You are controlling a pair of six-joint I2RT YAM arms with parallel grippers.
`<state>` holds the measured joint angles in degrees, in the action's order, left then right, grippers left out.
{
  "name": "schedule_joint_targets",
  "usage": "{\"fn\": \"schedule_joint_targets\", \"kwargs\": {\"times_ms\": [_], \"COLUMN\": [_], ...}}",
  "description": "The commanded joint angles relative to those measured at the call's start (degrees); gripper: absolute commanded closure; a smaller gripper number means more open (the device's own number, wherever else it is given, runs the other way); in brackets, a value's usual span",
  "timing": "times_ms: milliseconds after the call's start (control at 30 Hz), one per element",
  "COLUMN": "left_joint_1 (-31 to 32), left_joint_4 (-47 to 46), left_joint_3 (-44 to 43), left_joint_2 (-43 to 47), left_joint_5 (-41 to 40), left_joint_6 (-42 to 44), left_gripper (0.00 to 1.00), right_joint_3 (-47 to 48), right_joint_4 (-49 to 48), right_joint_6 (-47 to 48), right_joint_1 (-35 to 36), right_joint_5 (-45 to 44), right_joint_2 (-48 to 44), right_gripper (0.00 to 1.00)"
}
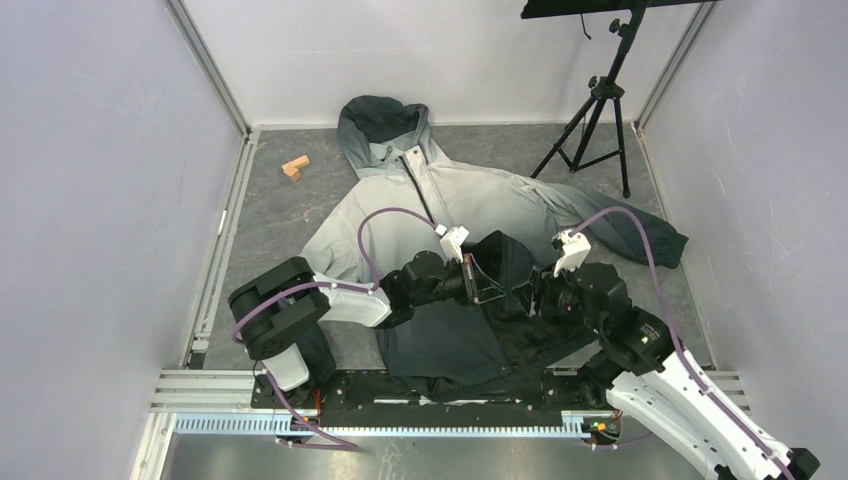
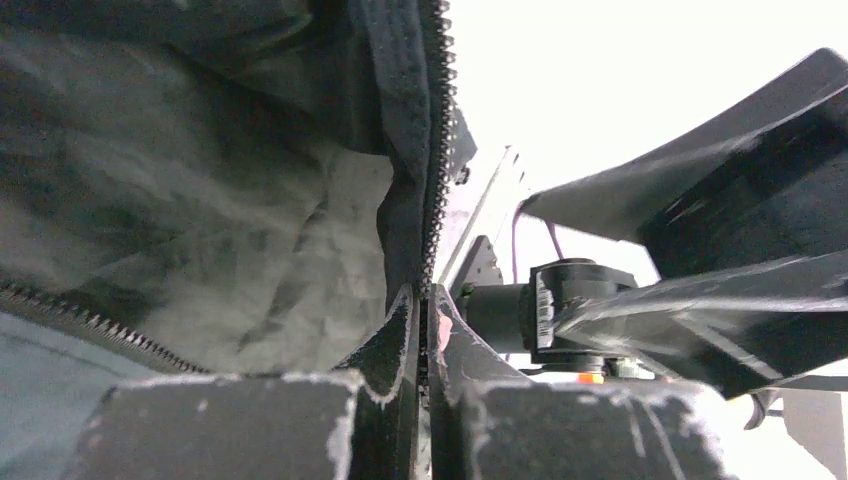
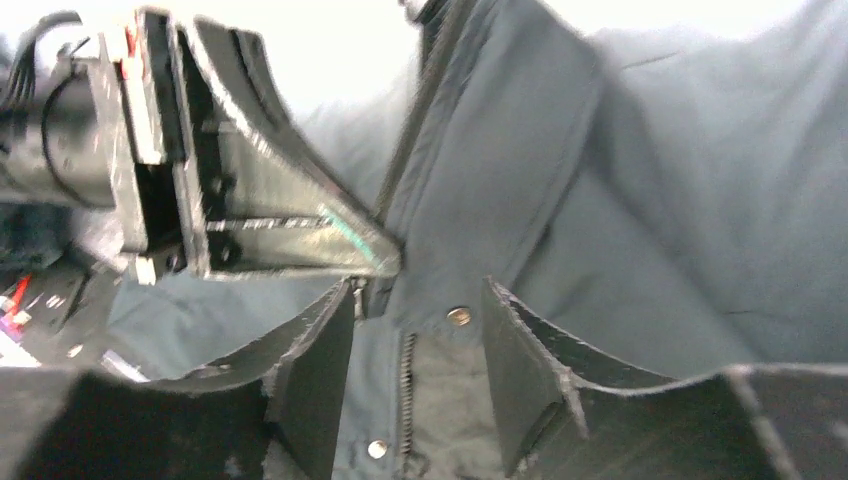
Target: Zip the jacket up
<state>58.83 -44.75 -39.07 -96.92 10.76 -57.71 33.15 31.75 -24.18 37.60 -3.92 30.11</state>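
Note:
The jacket [image 1: 470, 205] lies flat on the table, hood at the far side, its lower front folded open. My left gripper [image 1: 478, 283] is shut on the jacket's zipper edge. In the left wrist view the zipper teeth [image 2: 437, 150] run up out of the pinched left gripper [image 2: 422, 320]. My right gripper [image 1: 530, 295] stands close to its right. In the right wrist view the right gripper [image 3: 420, 300] is open over the front placket, with zipper teeth [image 3: 406, 370] and a metal snap [image 3: 459, 316] showing between its fingers. The left gripper's fingers [image 3: 290, 220] reach in from the left.
A small wooden block [image 1: 295, 167] lies at the far left of the table. A black tripod [image 1: 595, 120] stands at the far right, beside the jacket's right sleeve [image 1: 640, 235]. Walls close in on three sides. A metal rail [image 1: 400, 400] runs along the near edge.

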Motion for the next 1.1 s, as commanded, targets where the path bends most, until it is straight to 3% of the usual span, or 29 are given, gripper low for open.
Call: {"fn": "schedule_joint_targets", "kwargs": {"times_ms": [0, 67, 200, 367, 467, 700, 900, 1067], "left_joint_1": [-0.31, -0.37, -0.25, -0.09, 0.32, 2.20, 2.74, 2.72], "left_joint_4": [-8.39, -8.42, -8.42, -7.45, -6.43, -3.94, -5.70, -8.94], "left_joint_3": [0.33, 0.23, -0.29, -0.09, 0.28, 0.10, 1.75, 3.58], "left_joint_2": [-0.01, 0.00, 0.11, 0.81, 1.76, 3.44, 4.32, 5.58], "left_joint_5": [-0.14, -0.64, -0.59, -1.17, -2.63, -5.79, -7.42, -8.75], "left_joint_6": [-2.62, -2.75, -2.42, -1.56, -0.35, 4.30, 6.03, 6.41], "left_gripper": [0.98, 0.98, 0.98, 0.98, 0.98, 0.98, 0.98, 0.98], "right_joint_3": [-5.85, -7.72, -9.94, -11.59, -12.61, -12.15, -11.83, -13.04], "right_joint_4": [-2.98, -5.23, -7.45, -8.26, -9.25, -6.00, -4.91, -1.78], "right_joint_6": [-6.89, -10.44, -14.23, -17.52, -20.55, -28.36, -29.79, -28.64], "right_joint_1": [-0.08, -0.08, -0.03, -0.08, -0.08, -0.07, -0.08, -0.08], "right_joint_5": [13.53, 16.22, 18.10, 16.71, 17.19, 9.54, 7.69, 4.53], "right_joint_2": [-2.89, -3.43, -4.08, -3.61, -3.94, -5.10, -3.31, -2.44], "right_gripper": [0.49, 0.58, 0.58, 0.45, 0.46, 0.61, 0.61, 0.85]}}
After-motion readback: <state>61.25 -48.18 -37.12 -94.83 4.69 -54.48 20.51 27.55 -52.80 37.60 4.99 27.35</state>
